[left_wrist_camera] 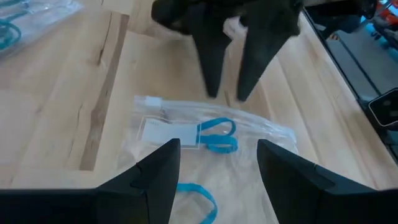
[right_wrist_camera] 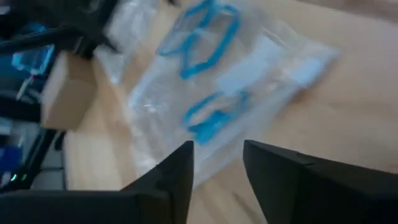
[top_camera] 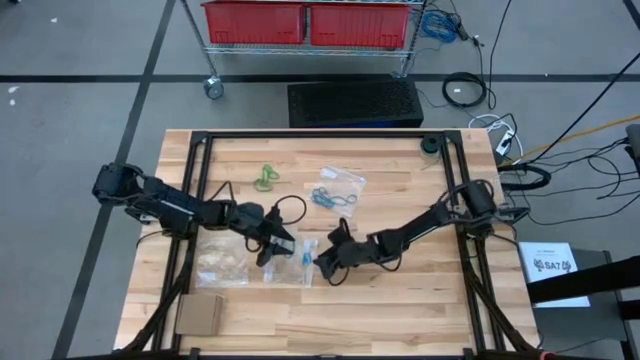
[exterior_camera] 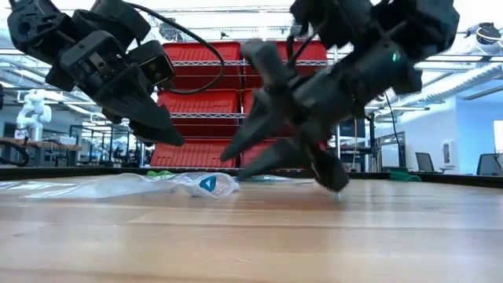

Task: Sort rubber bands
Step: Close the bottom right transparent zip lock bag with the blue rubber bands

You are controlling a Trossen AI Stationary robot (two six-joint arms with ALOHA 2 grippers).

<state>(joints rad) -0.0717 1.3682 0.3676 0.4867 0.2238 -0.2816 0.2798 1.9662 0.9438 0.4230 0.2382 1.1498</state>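
A clear plastic bag lies flat on the table's middle with bright blue rubber bands inside it. My left gripper hovers open just left of it, its fingers standing above the bag's near part in the left wrist view. My right gripper is open at the bag's right side, low over the wood. Its wrist view shows the blue bands ahead of its fingers. Green bands lie bare on the far-left wood. Grey-teal bands sit in another clear bag. My right gripper has both fingertips a little above the table beside the bag's edge. Whether it touches the bag, I cannot tell. My left gripper touches nothing.
A second clear bag lies left of the first, under my left arm. A small cardboard box sits near the near-left corner. A black frame borders the work area. Bare wood stretches along the near edge and right side.
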